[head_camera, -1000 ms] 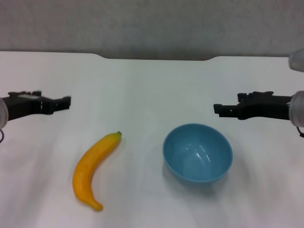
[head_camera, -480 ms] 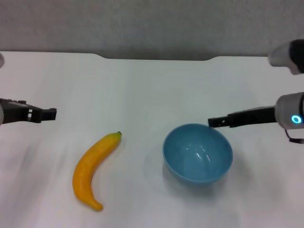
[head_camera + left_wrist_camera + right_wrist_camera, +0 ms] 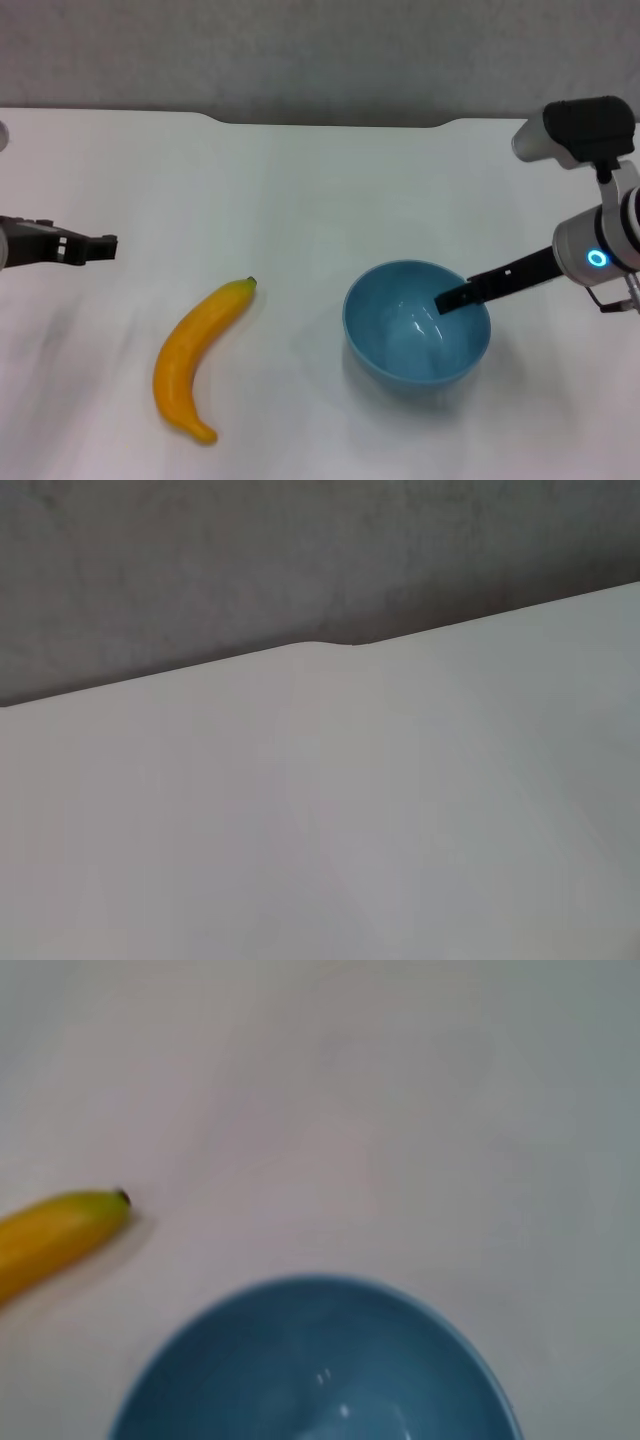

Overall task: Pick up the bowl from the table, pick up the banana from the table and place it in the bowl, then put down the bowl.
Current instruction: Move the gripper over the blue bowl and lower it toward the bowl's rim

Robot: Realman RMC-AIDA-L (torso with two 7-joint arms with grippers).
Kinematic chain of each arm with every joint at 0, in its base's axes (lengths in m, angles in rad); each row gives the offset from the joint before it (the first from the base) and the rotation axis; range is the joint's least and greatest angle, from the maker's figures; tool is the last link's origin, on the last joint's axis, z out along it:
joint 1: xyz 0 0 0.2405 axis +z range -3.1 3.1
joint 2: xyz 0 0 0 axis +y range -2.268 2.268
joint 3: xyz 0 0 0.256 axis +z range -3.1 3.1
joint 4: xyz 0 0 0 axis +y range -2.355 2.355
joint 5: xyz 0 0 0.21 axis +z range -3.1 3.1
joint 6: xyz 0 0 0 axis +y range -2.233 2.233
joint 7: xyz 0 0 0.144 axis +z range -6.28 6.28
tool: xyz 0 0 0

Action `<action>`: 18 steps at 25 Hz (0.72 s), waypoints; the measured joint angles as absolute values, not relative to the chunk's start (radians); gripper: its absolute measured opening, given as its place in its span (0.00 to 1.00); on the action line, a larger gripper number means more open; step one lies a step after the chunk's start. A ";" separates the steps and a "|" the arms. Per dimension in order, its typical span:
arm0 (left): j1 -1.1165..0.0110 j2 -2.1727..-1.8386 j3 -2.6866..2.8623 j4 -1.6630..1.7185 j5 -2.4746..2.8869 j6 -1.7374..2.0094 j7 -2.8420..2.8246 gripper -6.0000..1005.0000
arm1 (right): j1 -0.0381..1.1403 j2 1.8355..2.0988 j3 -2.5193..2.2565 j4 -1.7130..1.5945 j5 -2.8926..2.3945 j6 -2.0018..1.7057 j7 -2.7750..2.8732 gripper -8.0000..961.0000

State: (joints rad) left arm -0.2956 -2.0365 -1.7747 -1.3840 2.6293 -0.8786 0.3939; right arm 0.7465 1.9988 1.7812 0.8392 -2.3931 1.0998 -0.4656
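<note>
Right hand [image 3: 452,298], grip state can't tell, tip over bowl [image 3: 416,322] rim on its own side, bowl directly below; left hand [image 3: 100,245] idle, banana [image 3: 195,355] nearer it

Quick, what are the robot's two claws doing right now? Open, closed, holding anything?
Left gripper: above the table, holding nothing; open or closed cannot be told.
Right gripper: over the bowl; cannot be told.

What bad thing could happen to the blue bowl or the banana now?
The right gripper reaches over the rim into the bowl; pushing sideways or pinching poorly could tip or slide the glossy bowl across the table. The banana is longer than the bowl is wide, so later it might hang over and roll out. The left gripper waits off to the side.
</note>
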 joint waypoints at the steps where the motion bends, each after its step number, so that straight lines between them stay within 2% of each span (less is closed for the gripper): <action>1: -0.296 -2.037 -1.775 -1.383 2.629 -0.877 0.394 0.88 | 0.748 1.999 1.783 0.836 -2.402 1.101 -0.465 0.93; 10: -0.300 -2.040 -1.774 -1.358 2.625 -0.864 0.386 0.88 | 0.756 2.000 1.803 0.797 -2.423 1.076 -0.470 0.93; 18: -0.306 -2.040 -1.757 -1.342 2.624 -0.841 0.380 0.88 | 0.836 2.005 1.796 0.627 -2.419 0.984 -0.511 0.93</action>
